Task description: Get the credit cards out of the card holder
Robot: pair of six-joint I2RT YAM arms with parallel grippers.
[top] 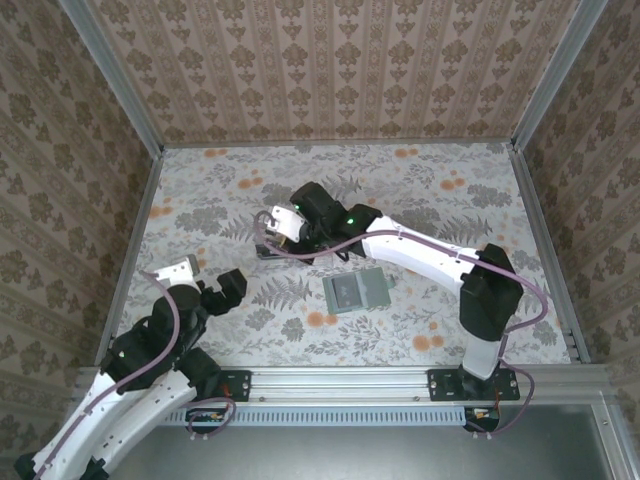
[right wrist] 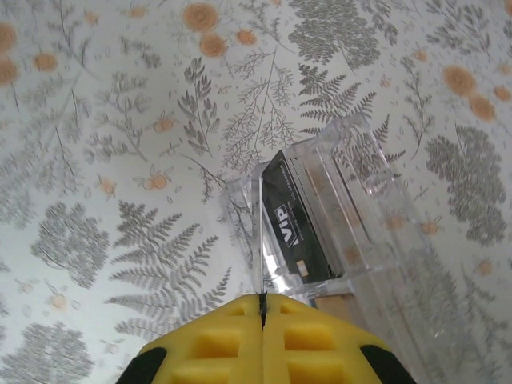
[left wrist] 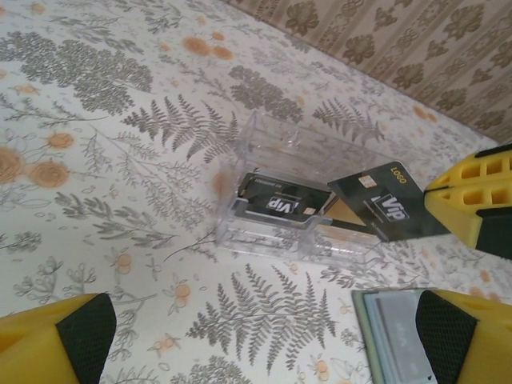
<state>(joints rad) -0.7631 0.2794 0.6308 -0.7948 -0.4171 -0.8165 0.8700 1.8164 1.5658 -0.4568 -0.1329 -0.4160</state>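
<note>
Right gripper (right wrist: 262,308): my jaws pinch one black card (left wrist: 384,200) beside clear box (left wrist: 280,152), second card (left wrist: 276,204) inside. Left gripper (top: 203,280): jaws wide, empty. Card holder (top: 358,292): flat on table (top: 200,190).

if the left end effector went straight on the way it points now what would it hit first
Probably the clear plastic box, lying straight ahead of the left end effector; depth is unclear.

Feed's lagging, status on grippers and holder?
Left gripper open, empty. Right gripper shut on card at clear box, second card inside. Holder flat on table, apart. Nothing blocking.
</note>
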